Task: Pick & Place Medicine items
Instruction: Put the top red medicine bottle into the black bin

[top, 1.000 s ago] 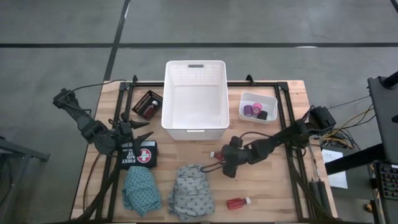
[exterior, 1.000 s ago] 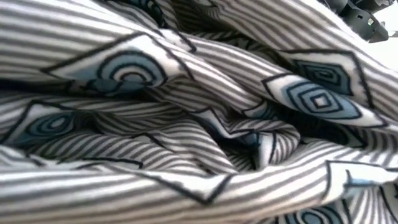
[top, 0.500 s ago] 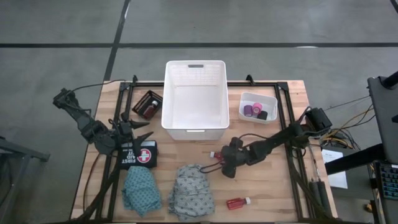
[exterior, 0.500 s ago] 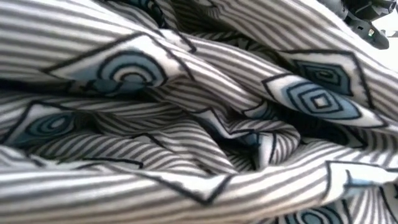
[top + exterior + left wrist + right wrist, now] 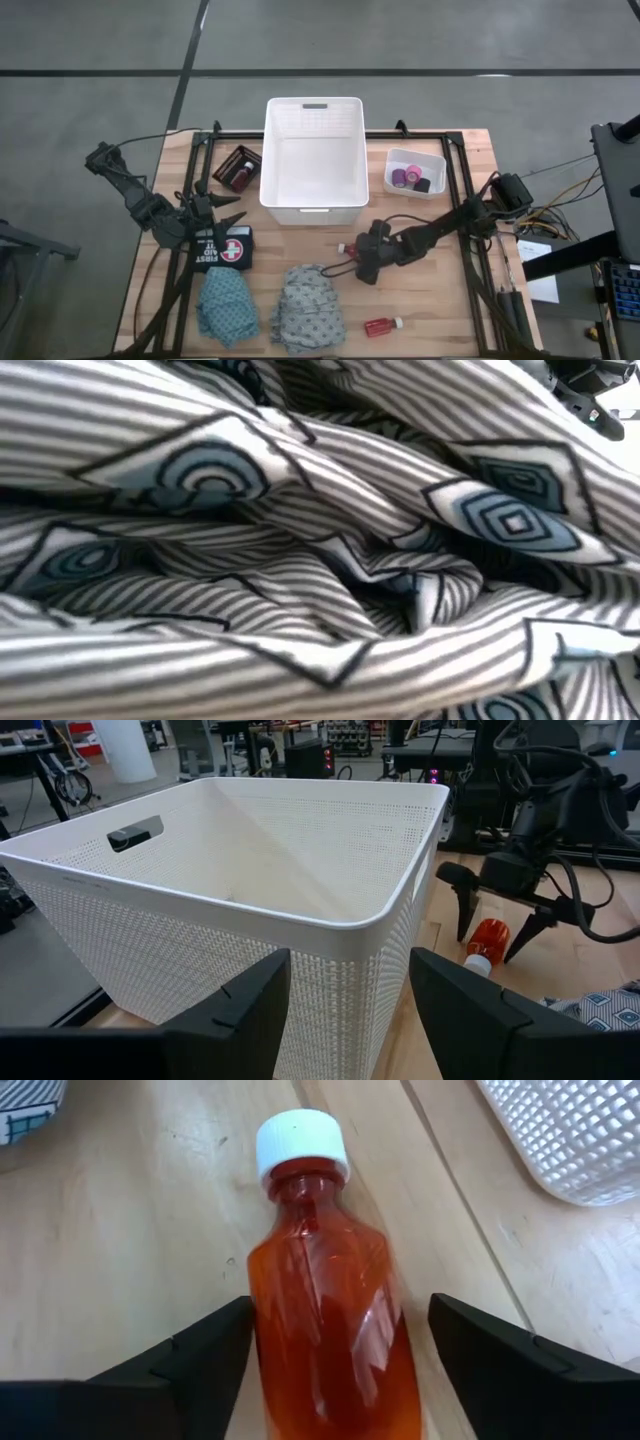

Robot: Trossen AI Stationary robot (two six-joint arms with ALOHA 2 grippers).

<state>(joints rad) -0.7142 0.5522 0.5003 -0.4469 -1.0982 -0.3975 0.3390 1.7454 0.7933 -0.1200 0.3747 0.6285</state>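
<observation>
Basket [image 5: 312,150] at centre top of the high view, white, seen empty: nothing placed yet, by the look of it. Around it on the bench [image 5: 455,300]: one red bottle [image 5: 241,172] in a dark tray at its left; purple, pink and black rolls [image 5: 412,180] in a small white tub at its right; teal cloth [image 5: 226,305] and grey cloth [image 5: 308,308] at lower centre; another bottle [image 5: 383,325] lower right. Right gripper [image 5: 350,256] low over a third bottle [image 5: 325,1320] just below the basket, fingers wide on either side, not yet clamped. Bottle lying flat, clear red-orange plastic, glossy, white ribbed cap pointing away from the wrist. Left gripper [image 5: 232,213] at left of the basket, open and empty, facing its wall.
</observation>
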